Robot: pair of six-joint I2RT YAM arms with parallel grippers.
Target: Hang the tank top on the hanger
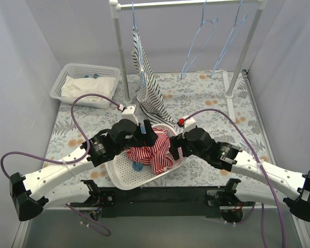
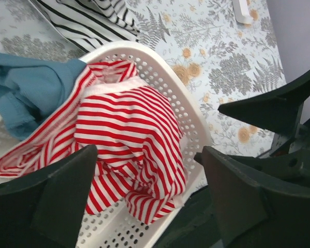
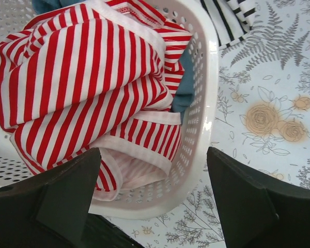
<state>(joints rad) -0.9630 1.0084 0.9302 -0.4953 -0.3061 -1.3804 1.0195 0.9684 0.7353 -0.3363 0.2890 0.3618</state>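
Observation:
The red-and-white striped tank top lies crumpled in a white perforated basket at the near centre of the table. My left gripper is open just above the top's back-left part; the left wrist view shows the top between and below its spread fingers. My right gripper is open at the basket's right rim, over the top's white-edged hem. Two bare light-blue hangers hang on the rail at the back.
A teal-blue cloth lies in the same basket under the top. A black-and-white striped top hangs on a third hanger, down to the basket's far rim. The rack's posts stand behind. Another white basket with white cloth sits back left.

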